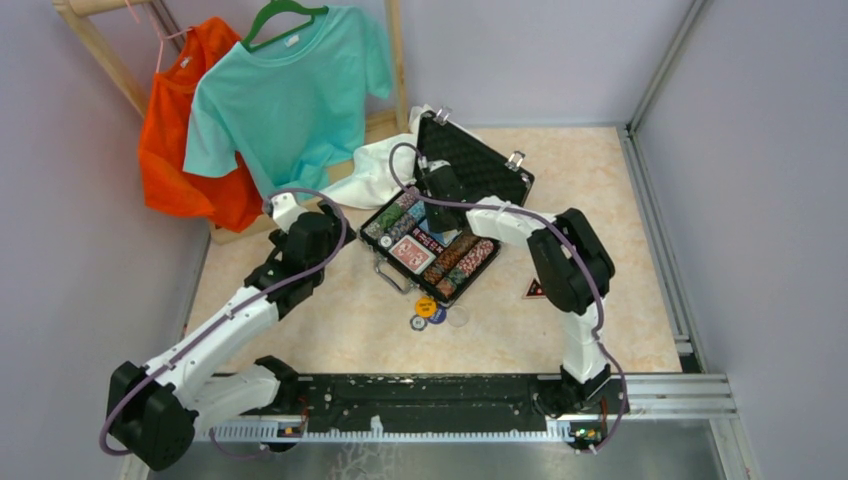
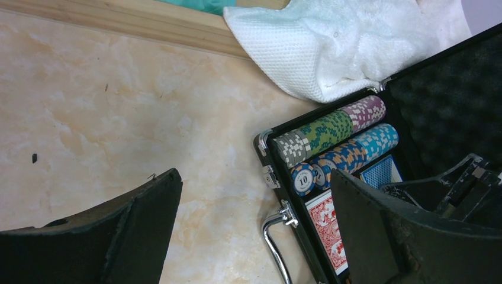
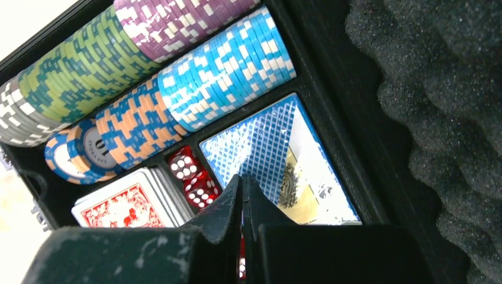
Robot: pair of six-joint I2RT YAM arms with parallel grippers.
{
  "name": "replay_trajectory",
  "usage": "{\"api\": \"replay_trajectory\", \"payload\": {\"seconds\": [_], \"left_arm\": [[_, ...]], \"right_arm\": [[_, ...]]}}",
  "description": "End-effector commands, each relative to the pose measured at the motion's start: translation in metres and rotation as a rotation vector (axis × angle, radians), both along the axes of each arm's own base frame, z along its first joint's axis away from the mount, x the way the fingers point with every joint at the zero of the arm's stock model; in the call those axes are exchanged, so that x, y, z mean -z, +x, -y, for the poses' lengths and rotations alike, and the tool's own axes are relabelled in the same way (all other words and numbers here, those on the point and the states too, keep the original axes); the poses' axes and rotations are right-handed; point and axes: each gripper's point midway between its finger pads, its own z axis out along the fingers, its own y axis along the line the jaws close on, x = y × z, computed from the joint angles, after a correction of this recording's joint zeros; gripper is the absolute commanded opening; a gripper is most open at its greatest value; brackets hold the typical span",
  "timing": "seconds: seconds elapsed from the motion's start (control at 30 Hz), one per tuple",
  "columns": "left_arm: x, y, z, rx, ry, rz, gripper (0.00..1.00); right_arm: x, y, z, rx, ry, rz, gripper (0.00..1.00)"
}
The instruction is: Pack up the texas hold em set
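Black case lies open mid-table, chips racked; right gripper, jaws pressed together, pokes down at the blue deck, probably seating it, while left gripper hovers spread wide beside the handle.

Bright, even light, soft shadows — glare on the blue deck.

Top view looks down from behind; both wrist views sit close, sharing the chip rows in the case.
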Motion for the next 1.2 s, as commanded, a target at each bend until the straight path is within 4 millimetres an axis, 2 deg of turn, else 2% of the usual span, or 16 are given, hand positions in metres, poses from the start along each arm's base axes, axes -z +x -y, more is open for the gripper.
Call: {"api": "replay_trajectory", "payload": {"seconds": [0.0,0.1,0.17,0.2,0.23,0.3,0.37,0.53,0.63,0.8,0.97,1.17], "left_arm": [[0.006,0.006,0.003,0.015,0.009,0.012,1.00],[0.008,0.020,0.014,0.063,0.009,0.024,1.00],[0.011,0.035,0.027,0.136,0.008,0.006,1.00],[0.013,0.043,0.033,0.173,0.007,-0.013,1.00],[0.013,0.051,0.038,0.210,0.012,-0.025,1.00],[0.015,0.068,0.044,0.272,0.051,-0.039,1.00],[0.012,0.086,0.041,0.295,0.066,-0.035,0.99],[0.019,0.118,0.033,0.393,0.039,-0.017,0.96],[0.037,0.130,0.030,0.405,0.065,-0.048,0.95],[0.060,0.143,0.034,0.412,0.051,-0.078,0.96],[0.080,0.146,0.039,0.430,0.032,-0.125,0.97],[0.103,0.135,0.036,0.417,0.026,-0.185,0.94]], "right_arm": [[-0.060,-0.003,-0.008,-0.036,0.094,0.087,0.00],[-0.093,-0.010,0.001,0.001,0.152,0.154,0.02],[-0.124,-0.020,0.018,0.051,0.187,0.216,0.15],[-0.129,-0.026,0.027,0.072,0.184,0.230,0.26],[-0.134,-0.032,0.036,0.091,0.182,0.238,0.33],[-0.130,-0.048,0.052,0.115,0.166,0.220,0.39],[-0.124,-0.067,0.062,0.117,0.158,0.207,0.40],[-0.110,-0.102,0.098,0.179,0.128,0.210,0.37],[-0.105,-0.115,0.123,0.244,0.098,0.227,0.34],[-0.085,-0.111,0.151,0.326,0.045,0.194,0.38],[-0.068,-0.087,0.172,0.395,0.033,0.188,0.42],[-0.052,-0.058,0.178,0.436,0.028,0.168,0.43]]}}
